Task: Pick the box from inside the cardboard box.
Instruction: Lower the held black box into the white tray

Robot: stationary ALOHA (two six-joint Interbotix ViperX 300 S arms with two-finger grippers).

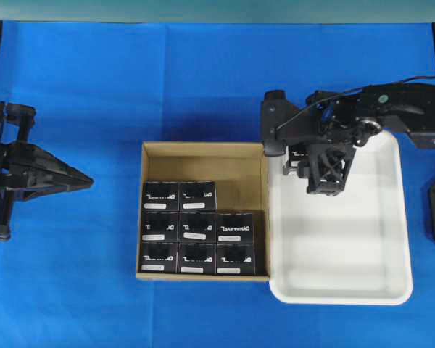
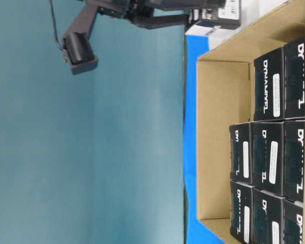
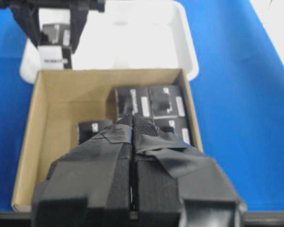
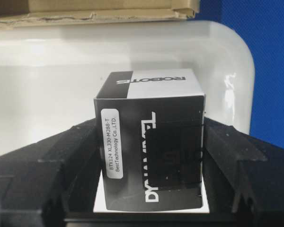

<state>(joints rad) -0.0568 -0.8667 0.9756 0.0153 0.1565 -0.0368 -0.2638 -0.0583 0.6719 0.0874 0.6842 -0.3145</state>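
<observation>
Blue cloth [image 1: 203,87] under everything. My R gripper [image 1: 302,161] clamps the box [image 4: 151,151] btwn both fingers, over the white tray [image 1: 341,293], beside the cardboard box [image 1: 203,150] w/ eight more inside. L gripper [image 1: 83,181] pinched closed, well apart at left.

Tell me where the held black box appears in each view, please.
Overhead: held box upper right, under the right gripper, over the white tray.
Table-level: top edge, right of centre.
Left wrist: top left, between dark jaws.
Right wrist: centre, filling the frame.
Shared landmark: the carton, beside the tray.
</observation>
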